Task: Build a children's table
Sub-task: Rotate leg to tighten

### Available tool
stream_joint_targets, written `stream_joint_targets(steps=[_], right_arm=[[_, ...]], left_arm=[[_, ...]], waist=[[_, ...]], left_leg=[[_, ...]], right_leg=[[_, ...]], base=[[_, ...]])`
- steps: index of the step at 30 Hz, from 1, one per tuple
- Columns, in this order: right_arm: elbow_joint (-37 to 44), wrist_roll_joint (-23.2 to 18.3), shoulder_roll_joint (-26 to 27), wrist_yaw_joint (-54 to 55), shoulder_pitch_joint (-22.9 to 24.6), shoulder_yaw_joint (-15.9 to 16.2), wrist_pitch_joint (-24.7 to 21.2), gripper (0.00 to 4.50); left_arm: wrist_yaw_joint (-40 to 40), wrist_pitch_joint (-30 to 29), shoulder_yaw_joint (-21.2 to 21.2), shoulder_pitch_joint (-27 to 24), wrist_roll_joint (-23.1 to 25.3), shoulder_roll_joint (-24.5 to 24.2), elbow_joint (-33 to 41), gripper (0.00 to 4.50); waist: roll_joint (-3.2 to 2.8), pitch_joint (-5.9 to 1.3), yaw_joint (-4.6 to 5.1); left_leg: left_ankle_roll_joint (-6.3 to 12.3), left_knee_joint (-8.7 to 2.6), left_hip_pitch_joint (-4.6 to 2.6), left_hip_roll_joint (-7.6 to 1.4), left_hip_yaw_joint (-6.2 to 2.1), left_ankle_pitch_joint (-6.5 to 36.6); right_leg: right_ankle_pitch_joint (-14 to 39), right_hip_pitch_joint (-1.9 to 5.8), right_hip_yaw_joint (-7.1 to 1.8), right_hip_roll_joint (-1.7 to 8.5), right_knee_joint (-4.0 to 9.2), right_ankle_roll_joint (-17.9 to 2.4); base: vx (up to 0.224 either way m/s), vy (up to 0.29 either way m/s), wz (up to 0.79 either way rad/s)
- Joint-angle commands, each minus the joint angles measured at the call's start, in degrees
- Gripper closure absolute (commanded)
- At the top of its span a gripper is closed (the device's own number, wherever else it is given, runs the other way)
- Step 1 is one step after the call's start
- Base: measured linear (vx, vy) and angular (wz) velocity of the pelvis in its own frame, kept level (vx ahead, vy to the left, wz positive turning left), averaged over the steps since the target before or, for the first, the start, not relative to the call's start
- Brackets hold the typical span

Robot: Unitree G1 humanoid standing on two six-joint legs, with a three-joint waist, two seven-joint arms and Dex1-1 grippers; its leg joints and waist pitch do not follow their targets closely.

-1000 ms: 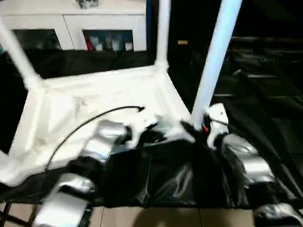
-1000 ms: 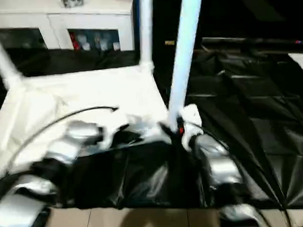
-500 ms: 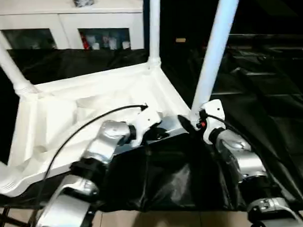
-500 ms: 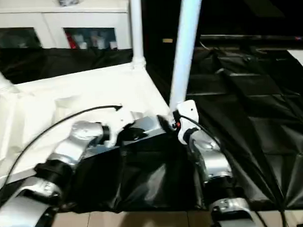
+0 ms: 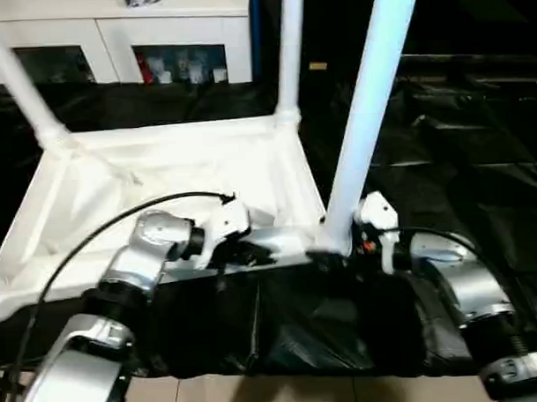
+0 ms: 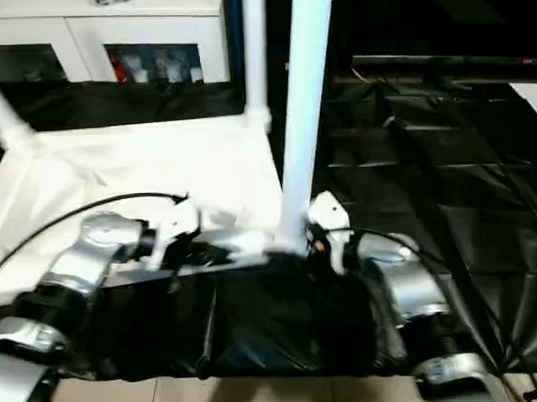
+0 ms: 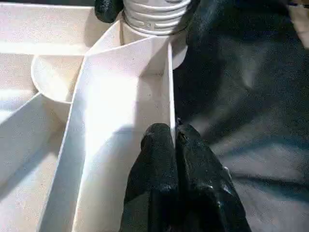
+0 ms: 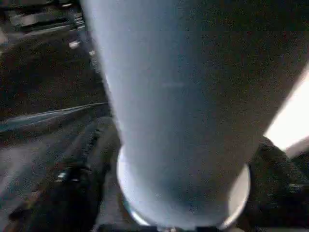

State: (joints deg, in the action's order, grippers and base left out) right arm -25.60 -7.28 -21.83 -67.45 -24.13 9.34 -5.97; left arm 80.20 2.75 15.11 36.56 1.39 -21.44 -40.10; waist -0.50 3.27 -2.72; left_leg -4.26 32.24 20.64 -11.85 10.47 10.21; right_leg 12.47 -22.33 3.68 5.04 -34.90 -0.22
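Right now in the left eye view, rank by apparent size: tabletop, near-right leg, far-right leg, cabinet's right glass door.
1. tabletop
2. near-right leg: closest to the camera, so its lead over the next is unsure
3. cabinet's right glass door
4. far-right leg

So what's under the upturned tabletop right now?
Black sheeting lies under the tabletop and spreads beyond it. Whatever is beneath the sheeting is covered, so I can't tell.
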Motion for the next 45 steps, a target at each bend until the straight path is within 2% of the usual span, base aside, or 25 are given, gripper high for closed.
stream_joint_targets(steps=[1, 3, 9, 12, 13, 15, 16, 17, 19, 20, 21, 22, 23, 26, 28, 30, 31, 33, 34, 37, 38, 40, 41, 42, 45], right_arm=[[0.6, -0.2, -0.3, -3.7, -0.1, 2.7, -1.0, 1.06], [0.6, -0.5, -0.5, -4.3, -0.2, 2.7, -1.3, 1.3], [0.8, -1.6, -0.4, -5.4, -0.2, 2.8, -2.3, 1.65], [1.3, -2.7, 1.1, -3.2, 0.5, 1.5, -3.3, 1.68], [0.9, -2.6, 3.0, 1.0, 0.9, 0.2, -2.8, 1.71], [0.4, -2.3, 4.8, 5.7, 1.2, -1.1, -2.6, 1.71], [-0.6, -1.3, 6.5, 10.6, 1.2, -1.9, -2.4, 1.73], [-1.6, -0.3, 8.0, 15.2, 1.2, -2.6, -2.1, 1.73], [-2.3, 0.5, 9.0, 18.2, 1.2, -2.9, -2.1, 1.73], [-2.7, 1.2, 9.9, 20.5, 1.3, -3.0, -2.2, 1.73], [-3.0, 2.0, 11.2, 23.7, 1.5, -3.1, -2.5, 1.73], [-3.2, 2.4, 13.1, 27.2, 1.7, -3.6, -2.9, 1.74], [-3.7, 3.3, 17.5, 35.0, 2.2, -4.7, -4.3, 1.74], [-3.9, 3.9, 19.7, 38.4, 2.6, -4.9, -4.9, 1.74], [-4.3, 4.5, 20.8, 41.1, 2.5, -5.1, -4.8, 1.74], [-4.9, 5.2, 21.8, 44.1, 2.3, -5.4, -1.7, 1.18], [-4.6, 4.8, 21.4, 43.3, 2.3, -5.6, -1.8, 1.04], [-4.2, 4.3, 20.8, 42.1, 2.3, -5.8, -2.1, 0.94], [-3.9, 4.5, 20.5, 41.8, 2.3, -6.0, -2.0, 0.82], [-3.5, 5.0, 18.8, 40.0, 2.3, -6.0, -0.8, 0.57], [-2.7, 4.5, 16.5, 36.3, 2.3, -5.7, 0.0, 0.57], [-2.2, 4.1, 15.1, 33.7, 2.4, -5.3, 0.8, 0.57], [-1.7, 3.9, 13.8, 31.2, 2.6, -4.8, 1.2, 0.57], [-1.3, 3.5, 12.5, 28.5, 2.8, -4.3, 1.2, 0.57], [0.9, 2.2, 8.4, 19.2, 3.6, -2.3, 0.9, 0.57]], left_arm=[[4.1, 0.3, 2.5, -0.4, -0.2, 0.1, 1.4, 4.5], [4.8, 0.2, 2.6, -0.4, -0.3, -0.1, 1.5, 4.5], [5.1, 0.7, 2.9, -0.1, -0.1, -0.3, 0.6, 4.5], [3.2, 0.2, 2.2, 0.2, -0.3, 0.5, -0.1, 4.5], [0.1, -0.5, 1.5, 0.5, -0.1, 1.6, -0.7, 4.5], [-3.9, -0.7, 1.1, 0.8, 0.7, 2.9, -1.3, 4.5], [-7.4, -1.6, 1.1, 1.1, 1.7, 4.0, -1.7, 4.5], [-10.5, -2.7, 1.2, 1.3, 2.7, 5.0, -2.0, 4.5], [-12.4, -3.3, 1.2, 1.3, 3.1, 5.9, -2.1, 4.5], [-13.6, -4.0, 1.3, 1.3, 3.4, 6.7, -2.0, 4.5], [-15.6, -5.2, 1.3, 1.3, 3.6, 8.0, -2.0, 4.5], [-18.0, -6.1, 1.4, 1.3, 4.1, 9.6, -1.9, 4.5], [-24.0, -8.8, 1.3, 1.2, 4.6, 14.1, -2.0, 4.5], [-27.7, -9.6, 1.6, 1.3, 5.2, 16.6, -2.2, 4.5], [-28.9, -10.2, 1.8, 1.1, 5.4, 18.2, -2.0, 4.5], [-29.1, -11.2, 2.2, 0.9, 5.2, 20.3, -1.0, 4.5], [-28.3, -11.0, 2.2, 0.9, 4.9, 20.1, -0.8, 4.5], [-27.2, -10.7, 2.2, 0.8, 4.5, 19.6, -0.6, 4.5], [-26.5, -10.9, 2.1, 0.7, 4.6, 19.3, -0.3, 4.5], [-24.3, -10.9, 1.8, 0.4, 4.1, 17.9, 0.4, 4.5], [-20.6, -10.3, 1.7, -0.1, 3.4, 15.7, 1.3, 4.5], [-18.3, -10.1, 1.7, -0.5, 3.1, 14.4, 1.9, 4.5], [-16.1, -9.2, 1.9, -0.9, 2.9, 13.1, 2.5, 4.5], [-14.0, -8.6, 2.1, -1.2, 2.6, 12.0, 3.1, 4.5], [-9.4, -7.1, 2.3, -1.4, 2.3, 8.9, 3.2, 4.5]], waist=[[0.28, -3.04, -0.29], [0.28, -3.09, -0.46], [0.29, -3.33, -0.81], [0.34, -3.46, -0.84], [0.36, -3.45, -0.83], [0.38, -3.22, -0.78], [0.67, -3.12, -0.66], [0.46, -2.88, -0.43], [0.4, -2.74, -0.33], [0.53, -2.6, -0.2], [0.44, -2.39, -0.1], [0.44, -2.39, -0.1], [0.22, -2.05, 0.06], [0.54, -2.16, 0.31], [0.45, -2.28, 0.21], [0.5, -2.44, 0.05], [0.0, -2.41, -0.03], [0.23, -2.62, 0.04], [0.08, -2.65, 0.0], [0.16, -2.66, 0.03], [0.2, -2.67, 0.01], [0.23, -2.79, 0.01], [0.28, -2.87, 0.15], [0.32, -2.92, 0.11], [0.08, -3.22, 0.17]], left_leg=[[5.07, -3.08, -0.24, -1.63, 0.04, 9.9], [5.1, -3.01, -0.24, -1.63, 0.06, 9.4], [5.44, -2.79, -0.19, -1.51, 0.05, 7.4], [5.88, -2.62, -0.05, -1.46, 0.05, 6.4], [5.86, -2.6, -0.01, -1.46, 0.03, 6.3], [5.22, -2.71, -0.02, -1.45, 0.03, 7.6], [4.57, -2.84, -0.06, -1.39, 0.02, 8.7], [3.31, -3.15, -0.18, -1.47, -0.12, 10.0], [1.85, -3.42, -0.39, -1.4, -0.23, 12.4], [1.41, -3.53, -0.29, -1.43, -0.25, 13.0], [0.74, -3.79, -0.58, -1.43, -0.33, 15.4], [0.74, -3.79, -0.58, -1.43, -0.33, 15.4], [0.03, -4.04, -0.81, -1.35, -0.46, 17.9], [-0.47, -4.14, -1.16, -1.27, -0.54, 19.2], [0.16, -4.18, -0.98, -1.21, -0.52, 18.3], [0.59, -4.19, -0.91, -1.19, -0.46, 17.0], [0.75, -4.19, -0.8, -1.14, -0.52, 16.8], [1.32, -4.17, -0.54, -1.13, -0.48, 15.4], [1.53, -4.14, -0.5, -1.12, -0.46, 15.0], [2.22, -4.07, -0.37, -1.1, -0.37, 14.3], [2.42, -4.06, -0.37, -1.1, -0.34, 13.9], [2.84, -3.98, -0.26, -1.09, -0.37, 13.3], [3.75, -3.79, -0.14, -1.13, -0.26, 11.6], [4.07, -3.73, -0.14, -1.13, -0.28, 11.0], [6.34, -3.21, 0.05, -1.17, -0.15, 7.3]], right_leg=[[2.8, 2.75, -2.44, 2.8, 3.78, -16.3], [2.1, 2.75, -2.45, 2.84, 3.67, -16.6], [-1.3, 2.89, -2.39, 2.78, 3.26, -17.1], [-2.9, 2.92, -2.4, 2.76, 3.03, -17.2], [-2.9, 2.91, -2.35, 2.75, 3.01, -17.2], [-0.5, 2.68, -2.39, 2.87, 3.33, -16.8], [2.1, 2.63, -2.4, 2.84, 3.64, -16.2], [5.6, 2.36, -2.48, 2.98, 3.92, -15.4], [11.8, 2.3, -2.5, 3.08, 4.61, -13.7], [13.2, 2.22, -2.54, 3.09, 4.71, -13.2], [17.1, 1.97, -2.6, 3.13, 5.19, -11.8], [17.1, 1.97, -2.6, 3.13, 5.19, -11.8], [20.5, 1.64, -2.62, 3.12, 5.65, -10.7], [22.5, 1.5, -2.75, 3.12, 6.05, -9.4], [20.6, 1.57, -2.86, 3.0, 6.04, -9.2], [18.3, 1.66, -2.83, 3.04, 5.97, -9.2], [17.7, 1.76, -2.81, 3.04, 5.9, -9.4], [14.9, 2.08, -2.78, 2.89, 5.68, -9.6], [13.8, 2.1, -2.77, 2.87, 5.61, -9.8], [11.9, 2.28, -2.68, 2.88, 5.51, -10.5], [11.4, 2.32, -2.68, 2.93, 5.51, -10.8], [10.5, 2.54, -2.59, 2.87, 5.34, -11.1], [7.5, 2.64, -2.6, 2.87, 5.12, -12.0], [6.6, 2.69, -2.55, 2.88, 5.03, -12.2], [-1.0, 3.05, -2.46, 2.7, 4.12, -14.4]], base=[[0.0, 0.0, 0.0], [0.0, 0.0, 0.0], [0.0, 0.0, 0.0], [0.0, 0.0, 0.0], [0.0, 0.0, 0.0], [0.0, 0.0, 0.0], [0.0, 0.0, 0.0], [0.0, 0.0, 0.0], [0.0, 0.0, 0.0], [0.0, 0.0, 0.0], [0.0, 0.0, 0.0], [0.0, 0.0, 0.0], [0.0, 0.0, 0.0], [0.0, 0.0, 0.0], [0.0, 0.0, 0.0], [0.0, 0.0, 0.0], [0.0, 0.0, 0.0], [0.0, 0.0, 0.0], [0.0, 0.0, 0.0], [0.0, 0.0, 0.0], [0.0, 0.0, 0.0], [0.0, 0.0, 0.0], [0.0, 0.0, 0.0], [0.0, 0.0, 0.0], [0.0, 0.0, 0.0]])
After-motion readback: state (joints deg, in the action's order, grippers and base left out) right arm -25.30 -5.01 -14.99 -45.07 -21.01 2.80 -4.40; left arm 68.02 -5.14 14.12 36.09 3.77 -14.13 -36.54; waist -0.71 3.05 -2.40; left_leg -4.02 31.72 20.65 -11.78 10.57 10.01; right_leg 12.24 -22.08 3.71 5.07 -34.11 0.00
